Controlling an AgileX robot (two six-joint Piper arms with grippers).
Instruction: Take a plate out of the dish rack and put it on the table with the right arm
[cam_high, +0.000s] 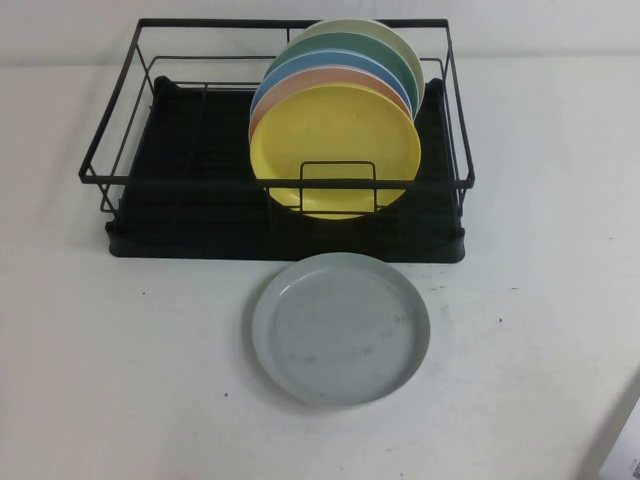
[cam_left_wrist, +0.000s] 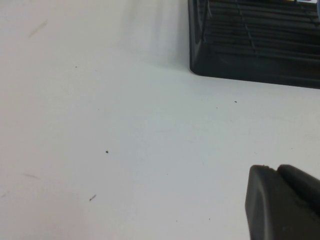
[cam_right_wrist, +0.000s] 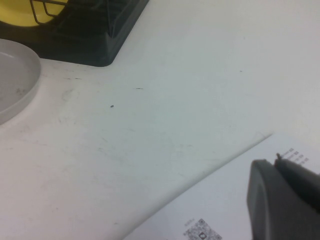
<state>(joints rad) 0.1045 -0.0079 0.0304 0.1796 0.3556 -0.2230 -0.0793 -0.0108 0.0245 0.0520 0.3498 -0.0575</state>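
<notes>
**Grey plate flat on table, both arms pulled back**

Round pale grey-white plate (cam_high: 341, 328) with shallow raised rim and faint scuffs lies flat on plain white table (cam_high: 120, 370), just in front of rectangular black wire-frame dish rack (cam_high: 180, 215), not touching it. In the rack: yellow plate (cam_high: 335, 150) at front, upright, then pink plate (cam_high: 300, 88), blue, green and cream ones behind. Left gripper (cam_left_wrist: 282, 202): only a black tip shows in left wrist view, over bare table near a rack corner. Right gripper (cam_right_wrist: 282, 200): black tip only, over a white paper sheet with QR code (cam_right_wrist: 215, 210), the grey plate's rim well apart from it. Neither holds anything visible.
</notes>
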